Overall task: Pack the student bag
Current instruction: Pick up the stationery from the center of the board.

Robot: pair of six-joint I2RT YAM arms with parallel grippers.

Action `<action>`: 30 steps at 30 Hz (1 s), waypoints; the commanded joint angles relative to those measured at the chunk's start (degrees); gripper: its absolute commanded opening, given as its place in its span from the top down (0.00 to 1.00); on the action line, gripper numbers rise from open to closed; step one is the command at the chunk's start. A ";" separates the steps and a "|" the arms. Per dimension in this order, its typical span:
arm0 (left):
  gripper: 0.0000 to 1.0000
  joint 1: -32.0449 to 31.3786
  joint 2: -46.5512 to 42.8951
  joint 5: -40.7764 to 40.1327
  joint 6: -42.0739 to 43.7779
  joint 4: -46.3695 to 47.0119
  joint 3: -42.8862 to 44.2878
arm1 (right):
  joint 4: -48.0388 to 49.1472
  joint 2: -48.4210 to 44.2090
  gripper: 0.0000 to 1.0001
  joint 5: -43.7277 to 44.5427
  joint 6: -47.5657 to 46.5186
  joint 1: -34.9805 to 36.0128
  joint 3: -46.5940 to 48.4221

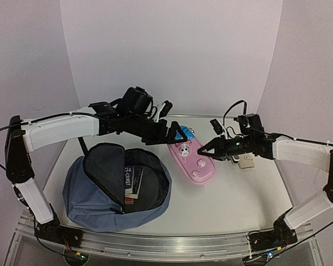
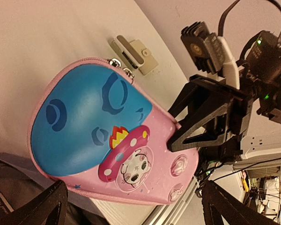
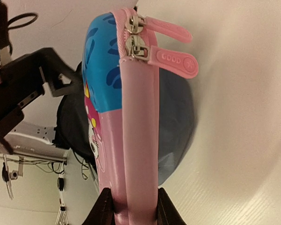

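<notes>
The slate-blue student bag [image 1: 100, 194] lies open at the front left, with books [image 1: 134, 180] showing in its dark lining. A pink and blue pencil case [image 1: 190, 155] lies right of it; it also shows in the left wrist view [image 2: 98, 131] and edge-on in the right wrist view [image 3: 138, 122]. My right gripper [image 1: 202, 149] is shut on the case's pink side edge, one finger on each face [image 3: 131, 208]. My left gripper [image 1: 175, 133] is open and empty just above the case's blue far end, with its fingers [image 2: 37, 206] spread wide.
A small beige clip-like object [image 1: 245, 162] lies on the table behind my right gripper and shows in the left wrist view [image 2: 133, 52]. The white table [image 1: 238, 199] ends in a metal rail at the front. Purple walls close in the back and sides.
</notes>
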 commanded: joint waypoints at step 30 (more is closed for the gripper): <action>0.09 3.77 -8.45 18.52 2.61 -3.74 -4.51 | 1.28 -0.03 0.81 -13.34 -5.38 8.72 10.03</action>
